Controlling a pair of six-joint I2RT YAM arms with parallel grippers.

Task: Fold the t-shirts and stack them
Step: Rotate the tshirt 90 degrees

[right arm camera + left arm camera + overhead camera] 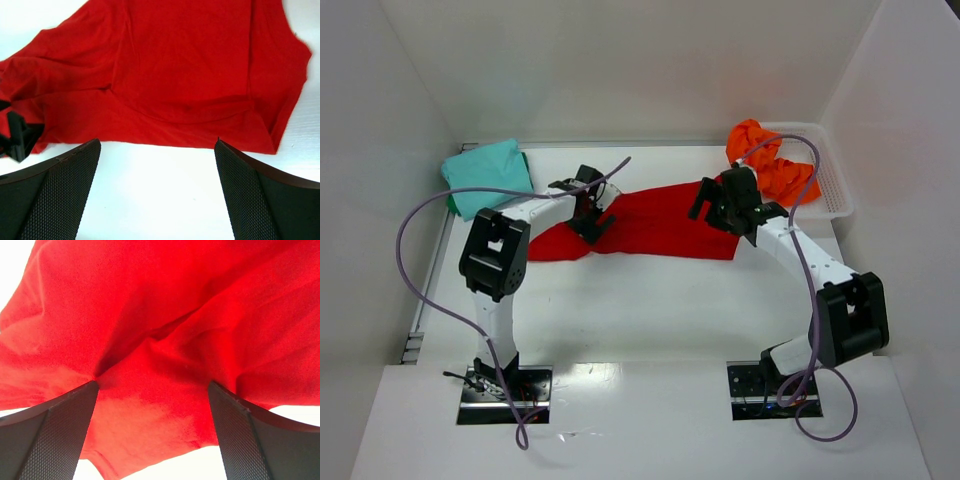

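Red shirt (660, 228) lies mid-table (640, 305), spread out but wrinkled, left end bunched, between both arms. Left gripper (591, 226) sits over bunched left end - jaws wide apart, nothing clamped; left wrist view shows creased red cloth filling the gap. Right gripper (708, 206) is at shirt's right part - jaws wide apart, holding nothing; right wrist view shows bare table between fingers (65, 185), shirt edge just beyond. Teal shirt (485, 175) folded at far-left corner. Orange shirt (782, 178) crumpled in basket (835, 205), far right.
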